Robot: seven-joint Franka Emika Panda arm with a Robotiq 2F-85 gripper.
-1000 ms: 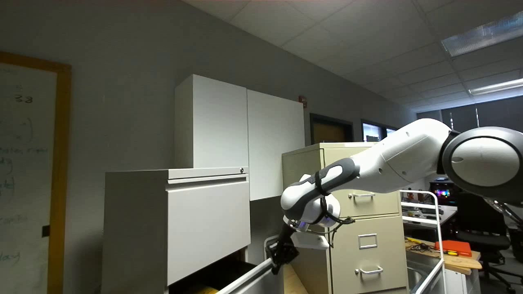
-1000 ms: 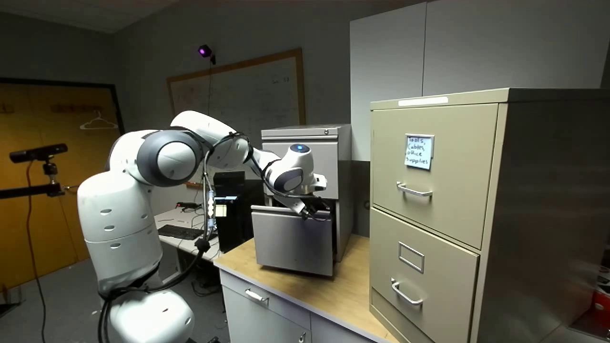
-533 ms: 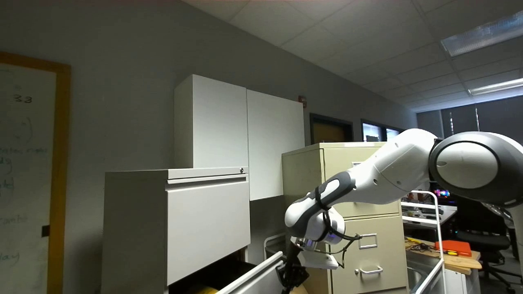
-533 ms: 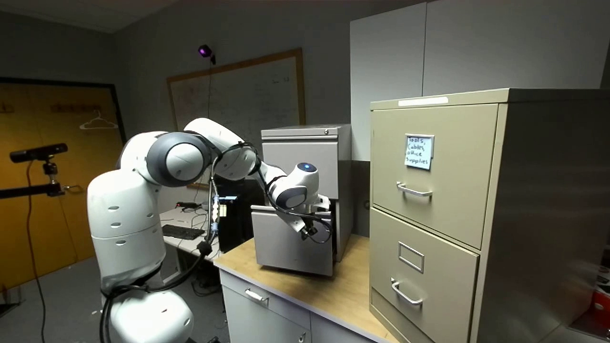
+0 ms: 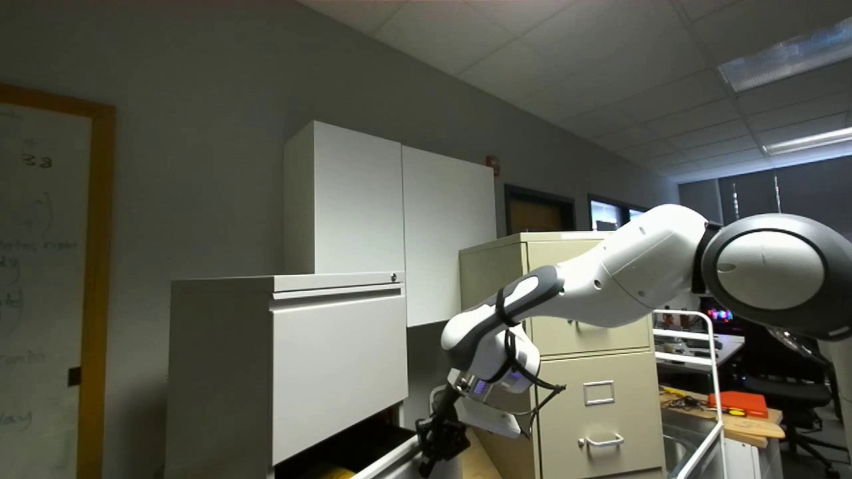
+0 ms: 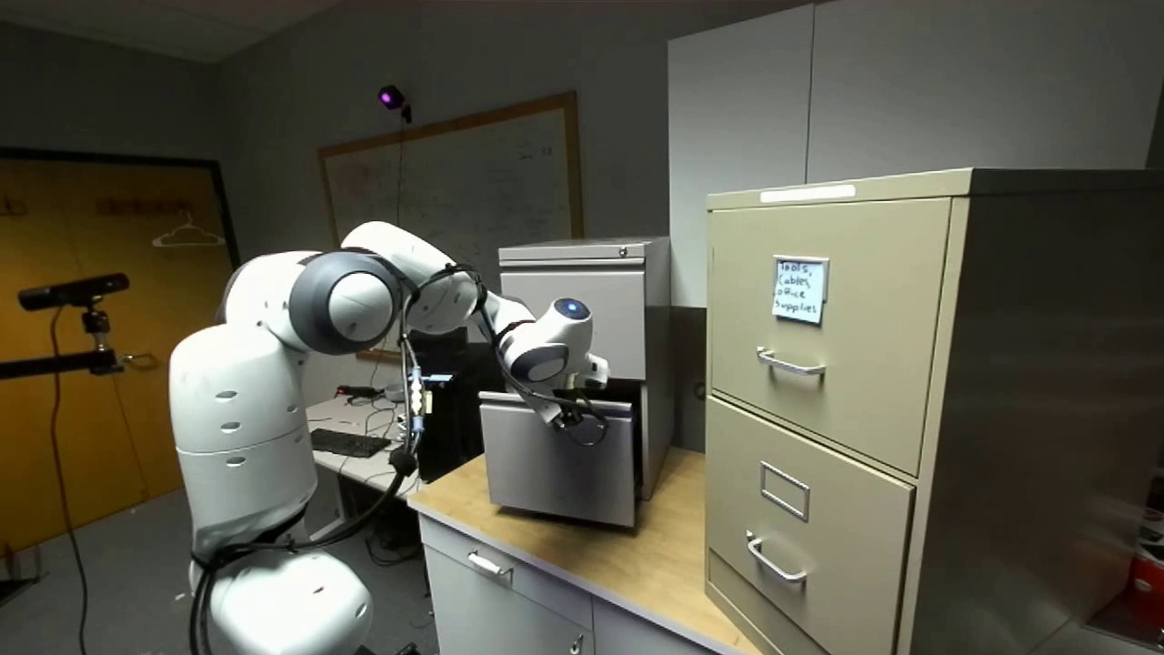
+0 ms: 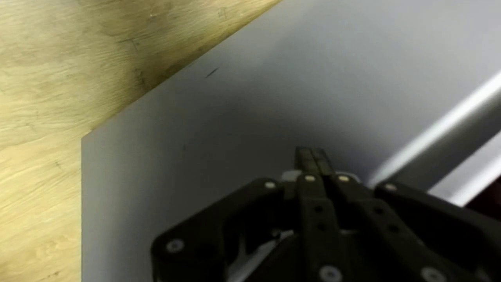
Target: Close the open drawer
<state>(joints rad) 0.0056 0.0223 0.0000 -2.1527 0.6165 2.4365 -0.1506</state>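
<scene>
In both exterior views, a wood-framed whiteboard (image 6: 455, 182) and white wall cabinets (image 5: 449, 233) are mounted on the grey wall (image 5: 200, 166). A beige filing cabinet (image 6: 855, 409) is stood on the wooden tabletop (image 6: 673, 555). In an exterior view, 2 light panels (image 5: 809, 141) are set into the tiled ceiling (image 5: 566, 80), and bright windows (image 5: 604, 216) are seen along the wall. In an exterior view, a yellow-brown door (image 6: 136, 409) is framed in black, a grey floor (image 6: 127, 564) is shown, and a keyboard (image 6: 348, 443) is laid on a pale desk (image 6: 377, 468).

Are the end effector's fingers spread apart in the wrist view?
No, the end effector has its fingertips together, in front of the drawer.
</scene>
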